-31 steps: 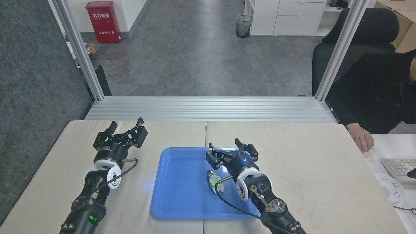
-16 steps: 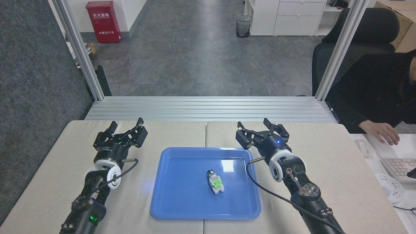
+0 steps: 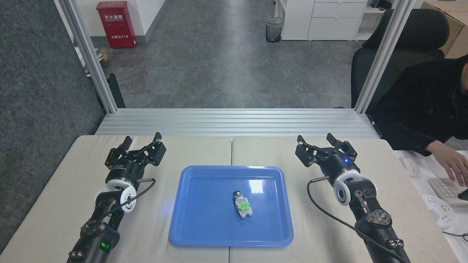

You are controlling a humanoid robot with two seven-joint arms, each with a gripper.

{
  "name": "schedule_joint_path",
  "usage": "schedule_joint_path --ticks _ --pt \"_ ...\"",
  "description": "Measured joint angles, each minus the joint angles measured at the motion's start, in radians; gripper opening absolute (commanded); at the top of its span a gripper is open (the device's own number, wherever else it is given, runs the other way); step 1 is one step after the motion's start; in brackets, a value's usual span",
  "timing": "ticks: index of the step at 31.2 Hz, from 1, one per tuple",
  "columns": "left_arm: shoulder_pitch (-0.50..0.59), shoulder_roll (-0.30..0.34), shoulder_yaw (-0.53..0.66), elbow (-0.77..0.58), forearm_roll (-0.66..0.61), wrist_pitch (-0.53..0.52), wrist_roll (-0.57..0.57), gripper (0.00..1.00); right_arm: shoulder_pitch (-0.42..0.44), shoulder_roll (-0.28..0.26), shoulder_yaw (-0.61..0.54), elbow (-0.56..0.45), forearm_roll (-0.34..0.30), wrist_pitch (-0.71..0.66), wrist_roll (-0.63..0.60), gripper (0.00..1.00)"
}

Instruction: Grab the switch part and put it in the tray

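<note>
The switch part (image 3: 241,205) lies inside the blue tray (image 3: 197,223), right of its middle, dark-and-silver end pointing away from me, green block in the centre, white base nearest me. My right gripper (image 3: 321,143) is open and holds nothing, hovering over the table to the right of the tray's far right corner. My left gripper (image 3: 142,140) is open too, empty, above the table left of the tray's far left corner.
Two beige table pads meet at a seam (image 3: 231,149) under the tray. An aluminium frame rail (image 3: 234,122) bounds the far edge. A person in black sits at the right, one hand (image 3: 453,164) at a keyboard (image 3: 448,188) on a white desk.
My right gripper has drawn back from over the tray to the right and farther away, leaving the switch part lying in the tray. The person's hand moved toward the keyboard. The left arm stayed still.
</note>
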Motion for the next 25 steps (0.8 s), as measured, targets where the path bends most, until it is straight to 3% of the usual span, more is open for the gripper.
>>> schedule_joint_path --ticks 25 --pt "0.000 0.000 0.000 0.000 0.000 0.000 0.000 1.00 0.016 -0.048 -0.031 -0.017 0.014 0.005 -0.044 1.00"
